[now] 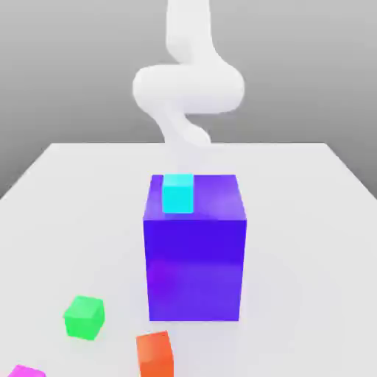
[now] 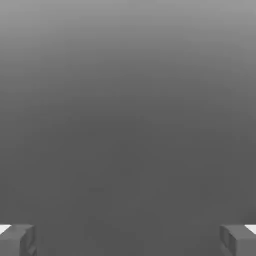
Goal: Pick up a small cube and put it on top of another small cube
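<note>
Small magenta cube (image 1: pixel 26 370), green cube (image 1: pixel 84 317), orange cube, large blue cube, small cyan cube on the blue one.

My arm (image 1: pixel 188 85) rises white at the far edge of the table, curling in a folded bend and tapering downward. In the hand view my gripper (image 2: pixel 128 240) stands spread wide, its two grey fingertips (image 2: pixel 17 240) far apart with nothing between them.
</note>
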Robot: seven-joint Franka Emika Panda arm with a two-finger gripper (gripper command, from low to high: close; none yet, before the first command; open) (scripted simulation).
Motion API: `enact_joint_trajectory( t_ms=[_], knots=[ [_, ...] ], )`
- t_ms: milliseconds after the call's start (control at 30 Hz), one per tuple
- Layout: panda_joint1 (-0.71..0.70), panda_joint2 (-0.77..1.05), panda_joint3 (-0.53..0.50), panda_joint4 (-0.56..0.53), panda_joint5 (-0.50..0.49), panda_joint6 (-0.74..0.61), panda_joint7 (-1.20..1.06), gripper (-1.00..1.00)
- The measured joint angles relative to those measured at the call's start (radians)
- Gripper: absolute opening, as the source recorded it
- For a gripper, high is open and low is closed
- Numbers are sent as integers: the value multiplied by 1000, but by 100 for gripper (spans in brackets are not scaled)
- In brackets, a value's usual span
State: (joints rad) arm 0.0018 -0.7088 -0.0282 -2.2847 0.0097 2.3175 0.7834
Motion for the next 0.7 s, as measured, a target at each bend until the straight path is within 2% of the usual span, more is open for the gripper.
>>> enact_joint_trajectory(
  t_ms=[433, 700],
  knots=[
    [-8, 476, -144, 80, 88, 92, -114, 0],
    [-66, 768, -189, 129, 161, 146, -197, 0]
  ],
)
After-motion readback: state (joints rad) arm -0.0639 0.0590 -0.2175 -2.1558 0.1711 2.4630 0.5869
